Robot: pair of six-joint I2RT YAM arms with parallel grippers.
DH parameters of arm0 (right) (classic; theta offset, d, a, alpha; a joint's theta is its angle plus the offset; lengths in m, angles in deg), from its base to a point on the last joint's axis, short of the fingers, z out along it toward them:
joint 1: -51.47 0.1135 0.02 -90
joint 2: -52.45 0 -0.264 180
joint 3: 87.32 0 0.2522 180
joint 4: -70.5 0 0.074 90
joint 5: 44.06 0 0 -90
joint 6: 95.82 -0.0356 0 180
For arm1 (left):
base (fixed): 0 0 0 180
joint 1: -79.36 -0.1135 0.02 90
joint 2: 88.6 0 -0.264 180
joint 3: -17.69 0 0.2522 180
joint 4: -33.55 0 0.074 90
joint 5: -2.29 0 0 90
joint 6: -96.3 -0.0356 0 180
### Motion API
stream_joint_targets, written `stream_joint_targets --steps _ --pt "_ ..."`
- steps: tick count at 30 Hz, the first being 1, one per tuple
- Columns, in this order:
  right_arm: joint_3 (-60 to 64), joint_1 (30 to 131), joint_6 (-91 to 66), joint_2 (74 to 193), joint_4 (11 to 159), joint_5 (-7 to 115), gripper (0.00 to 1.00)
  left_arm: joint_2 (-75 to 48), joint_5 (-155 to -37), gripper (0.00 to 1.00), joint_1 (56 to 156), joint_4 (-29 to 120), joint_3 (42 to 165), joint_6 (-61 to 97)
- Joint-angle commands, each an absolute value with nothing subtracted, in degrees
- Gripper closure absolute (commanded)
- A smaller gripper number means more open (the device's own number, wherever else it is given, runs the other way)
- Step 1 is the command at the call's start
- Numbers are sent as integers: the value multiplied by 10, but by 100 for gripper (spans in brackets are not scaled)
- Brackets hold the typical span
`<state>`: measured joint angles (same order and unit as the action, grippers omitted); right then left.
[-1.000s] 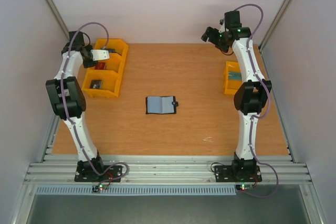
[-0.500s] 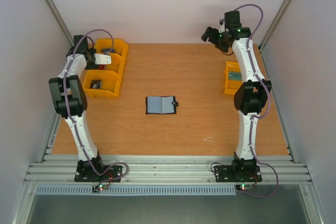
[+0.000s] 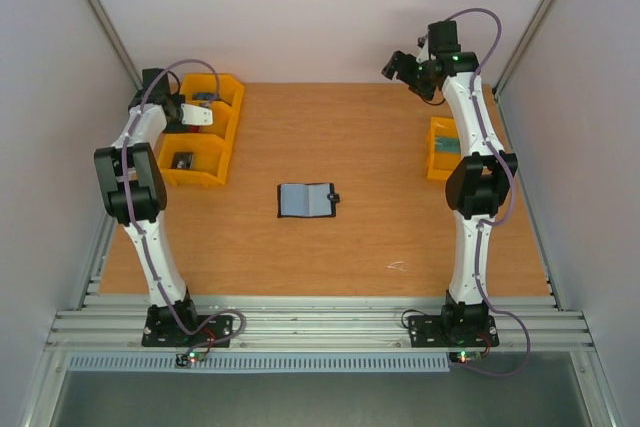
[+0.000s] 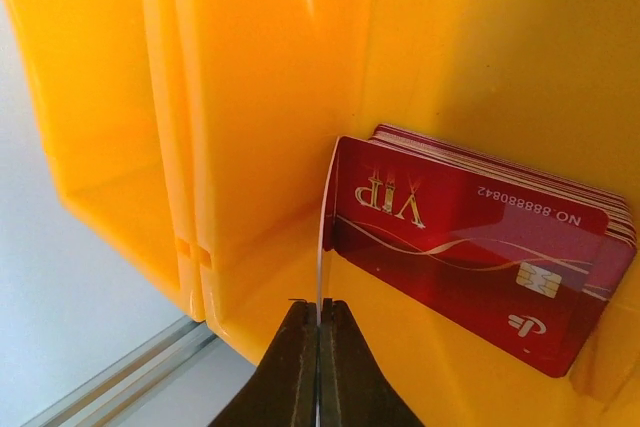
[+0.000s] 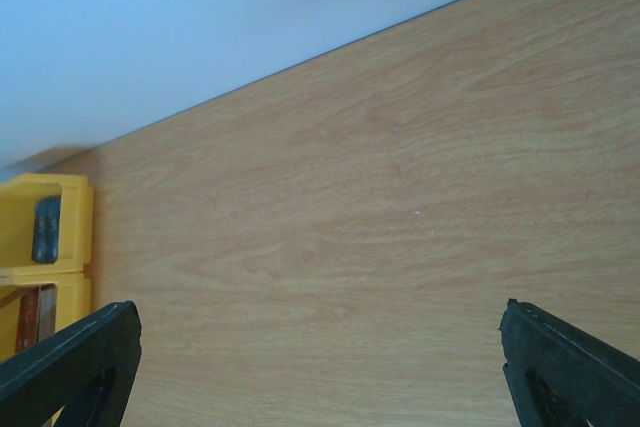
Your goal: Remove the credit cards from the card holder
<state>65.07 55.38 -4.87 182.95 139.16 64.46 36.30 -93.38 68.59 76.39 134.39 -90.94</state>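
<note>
The card holder [image 3: 307,200] lies open on the table's middle, blue-grey panels up, snap tab to the right. My left gripper [image 3: 183,113] is over the yellow bins [image 3: 205,137] at the back left, shut on a thin pale credit card [image 3: 198,114]. In the left wrist view the jaws [image 4: 319,309] pinch this card [image 4: 324,232] edge-on inside a bin compartment, right beside a stack of red credit cards [image 4: 480,242] leaning on the bin wall. My right gripper [image 3: 396,65] is raised at the back right, open and empty [image 5: 320,367].
A second yellow bin [image 3: 443,147] stands at the right edge by the right arm. The right wrist view shows bare wooden table [image 5: 380,227] and the left bins [image 5: 45,237] far off. Grey walls enclose the table.
My left gripper has carried the pale card a little down and right, deeper into the yellow bin next to the red stack. The right arm has barely moved.
</note>
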Motion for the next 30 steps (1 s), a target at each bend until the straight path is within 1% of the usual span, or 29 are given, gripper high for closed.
stream_joint_targets --steps 1,6,11,15,17,24,30 --pt "673 549 -55 1840 1391 654 2 367 -908 99 676 756 1331 -929" --pt "673 548 -56 1841 1393 659 2 361 -906 85 675 763 1330 -929" --pt "672 548 -57 1842 1393 666 2 351 -911 64 669 772 1332 -926" --pt "673 547 -57 1843 1393 671 2 343 -915 53 668 779 1336 -924" --pt "673 547 -57 1844 1392 674 1 339 -915 48 668 783 1338 -920" --pt "672 547 -57 1841 1393 684 1 337 -909 40 659 778 1359 -907" --pt "672 547 -52 1833 1396 688 2 333 -914 28 656 779 1391 -886"
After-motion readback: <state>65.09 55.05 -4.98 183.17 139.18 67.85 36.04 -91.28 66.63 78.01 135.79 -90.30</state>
